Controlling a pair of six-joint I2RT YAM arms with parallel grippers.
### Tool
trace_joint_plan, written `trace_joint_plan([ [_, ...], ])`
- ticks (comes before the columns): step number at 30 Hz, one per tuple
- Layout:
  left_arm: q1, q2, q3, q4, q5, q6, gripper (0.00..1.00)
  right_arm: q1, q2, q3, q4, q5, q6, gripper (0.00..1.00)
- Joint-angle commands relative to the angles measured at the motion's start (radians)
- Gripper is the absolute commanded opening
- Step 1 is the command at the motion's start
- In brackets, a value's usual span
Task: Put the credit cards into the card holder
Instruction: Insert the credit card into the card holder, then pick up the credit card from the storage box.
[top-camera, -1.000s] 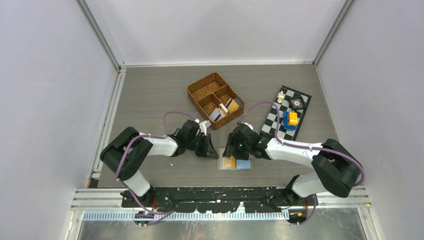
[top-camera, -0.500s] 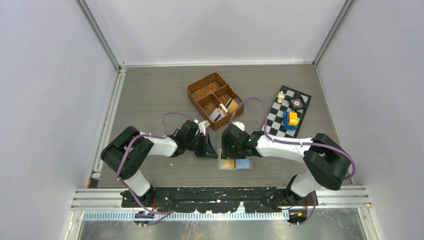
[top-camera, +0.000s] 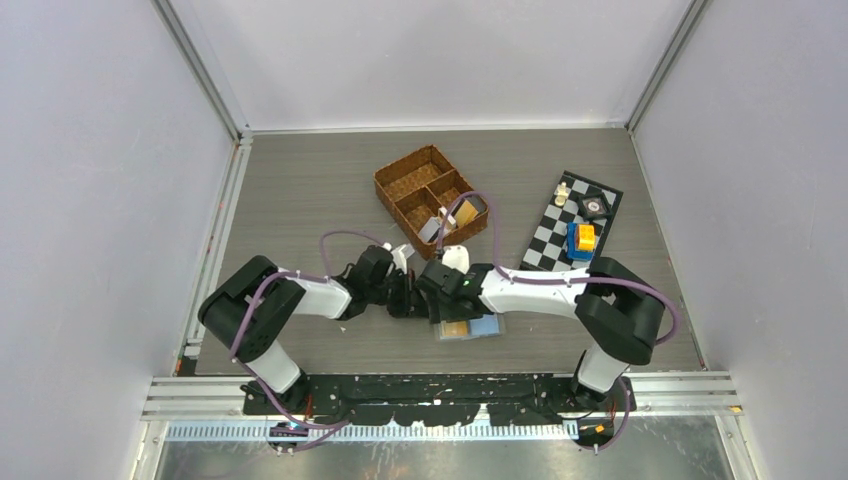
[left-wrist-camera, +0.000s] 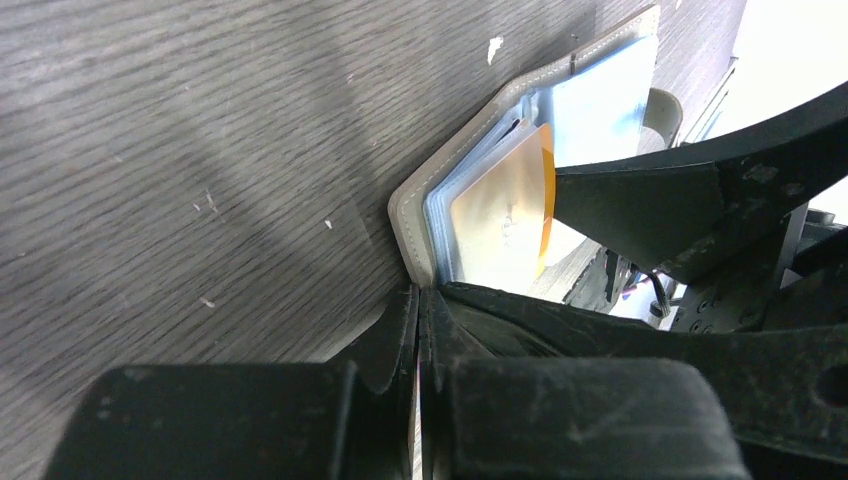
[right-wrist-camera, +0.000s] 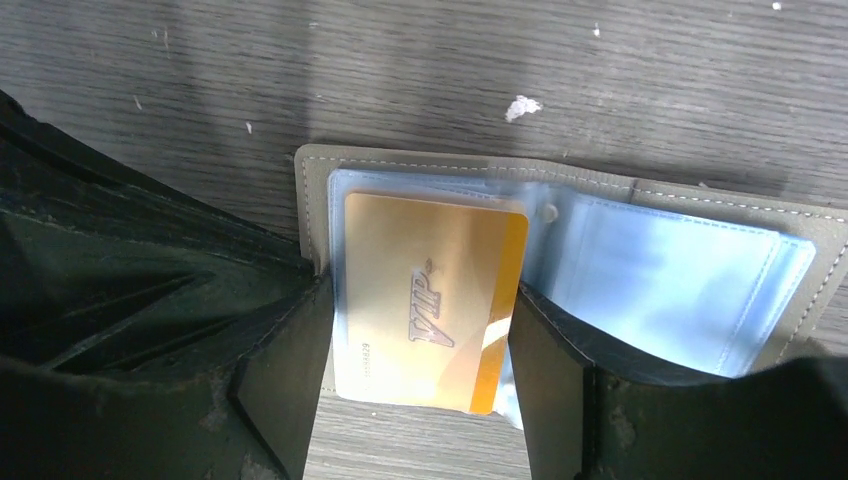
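The grey-olive card holder (top-camera: 488, 328) lies open on the table, its light-blue sleeves up; it also shows in the right wrist view (right-wrist-camera: 700, 205) and the left wrist view (left-wrist-camera: 405, 210). A gold "VIP" credit card (right-wrist-camera: 425, 295) lies on its left sleeve. My right gripper (right-wrist-camera: 415, 400) is open, one finger on each side of this card. My left gripper (left-wrist-camera: 420, 295) is shut, its tips pinched on the holder's left edge. More credit cards (top-camera: 447, 220) stand in the wicker basket.
The brown wicker compartment basket (top-camera: 405, 180) sits behind the grippers. A checkered board (top-camera: 548, 238) at the right carries a blue-and-yellow block (top-camera: 581, 238) and small pieces. The two grippers (top-camera: 425, 297) are almost touching each other.
My right gripper has moved left along the holder, from its middle to its left half, close to the left gripper. The left gripper has barely moved.
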Motion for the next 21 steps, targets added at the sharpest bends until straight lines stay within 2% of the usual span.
trace_joint_plan([
  [1,-0.017,-0.032,-0.020,0.033,-0.008,-0.008,0.00,0.050,0.068,0.059,0.095,0.045,0.070,0.69],
  [10,0.009,-0.065,-0.032,-0.057,-0.079,0.038,0.00,0.063,-0.074,0.069,-0.033,0.139,0.053,0.72],
  [16,0.040,-0.069,-0.039,-0.077,-0.066,0.059,0.00,0.062,-0.210,0.059,-0.068,0.127,0.000,0.73],
  [21,0.068,-0.101,-0.032,-0.135,-0.066,0.095,0.01,0.028,-0.274,0.110,-0.161,0.168,-0.078,0.76],
])
